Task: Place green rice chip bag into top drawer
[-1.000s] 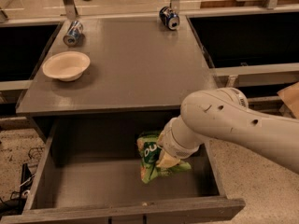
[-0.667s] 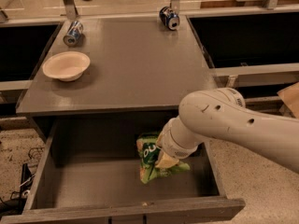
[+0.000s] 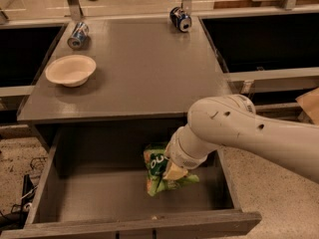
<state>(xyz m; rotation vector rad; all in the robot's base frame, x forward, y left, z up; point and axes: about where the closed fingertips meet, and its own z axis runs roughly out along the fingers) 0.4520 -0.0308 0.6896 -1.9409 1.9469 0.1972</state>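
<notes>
Reaching in from the right, the robot's thick white arm [image 3: 249, 131] bends down over the open drawer [image 3: 99, 200], which is pulled out toward the near side from under the grey surface [image 3: 149, 73]. At the arm's end the pincer [image 3: 175, 172] sits low inside the drawer, a little right of its middle, against the green chip bag [image 3: 157, 177]. The pincer is clamped on the bag. The bag is inside the drawer, standing tilted, with its white lettering turned to the left. Its lower end is at or just above the drawer floor; which one is unclear.

On the surface, a pale bowl [image 3: 71, 69] stands at the left. One blue can [image 3: 78, 35] lies on its side by the far left corner. A second can [image 3: 180, 19] lies at the far edge, right of the middle, well apart from the first.
</notes>
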